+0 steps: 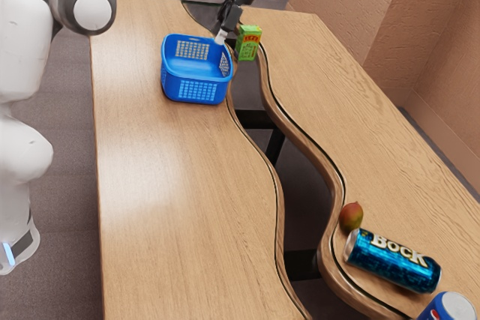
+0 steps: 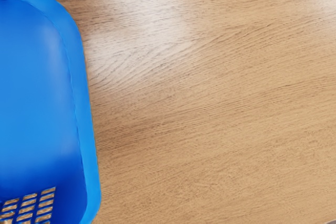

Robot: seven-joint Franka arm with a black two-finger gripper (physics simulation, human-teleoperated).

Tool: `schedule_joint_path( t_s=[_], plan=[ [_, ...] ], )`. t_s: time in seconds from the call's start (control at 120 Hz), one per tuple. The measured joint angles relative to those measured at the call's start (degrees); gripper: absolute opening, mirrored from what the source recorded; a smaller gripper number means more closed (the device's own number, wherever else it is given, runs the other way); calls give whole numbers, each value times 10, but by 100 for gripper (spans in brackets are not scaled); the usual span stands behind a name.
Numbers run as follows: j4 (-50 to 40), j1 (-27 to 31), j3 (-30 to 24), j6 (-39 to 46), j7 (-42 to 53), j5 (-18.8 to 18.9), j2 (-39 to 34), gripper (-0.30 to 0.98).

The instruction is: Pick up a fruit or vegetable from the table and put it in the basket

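Lopped off by the lower right corner of the exterior view, a blue can with a pale top (image 1: 454,308) sits nearest the camera. Up and to its left in the frame, a larger blue can lettered BOCK (image 1: 394,261) lies on its side, and against or just beside its upper left end is the red and green fruit (image 1: 351,216), probably a mango. That is the task's thing: it rests on the wooden table (image 1: 390,148), close to the curved edge of the dark gap.

None of the task looks done. The fruit is out on the wood, well apart from the basket, so the reach, the grasp, the carry and the release are all left.

Upper left of centre in the exterior view stands the blue basket (image 1: 196,89), upright, with lattice openings in its walls. What can be seen of its inside is bare blue plastic; the wrist view likewise gives smooth blue within the rim (image 2: 86,124), with tabletop beside it. A small green box (image 1: 248,44) stands just beside the basket, toward the exterior view's right.

At the top of the exterior view, the gripper (image 1: 220,37) points down by the basket's upper right corner. Whether it is released or clenched, I cannot tell. The next move, I judge, is a long travel toward the lower right of that view, then a careful descent: the lying can crowds the fruit and could be nudged into rolling.
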Motion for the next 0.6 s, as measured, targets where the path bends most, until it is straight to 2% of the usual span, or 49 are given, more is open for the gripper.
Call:
schedule_joint_path(
  t_s=[0.175, 0.433, 0.475, 0.542, 0.6],
  plan=[
    [-4, 5, -1, 125, 136, 9, 1, 69],
    [15, 6, -5, 206, 276, 10, 0, 68],
    [51, 4, -10, 214, 295, 16, -24, 68],
    [94, -46, -54, 228, 324, 19, -80, 68],
    [64, -167, -81, 243, 349, 18, -66, 68]
  ],
)
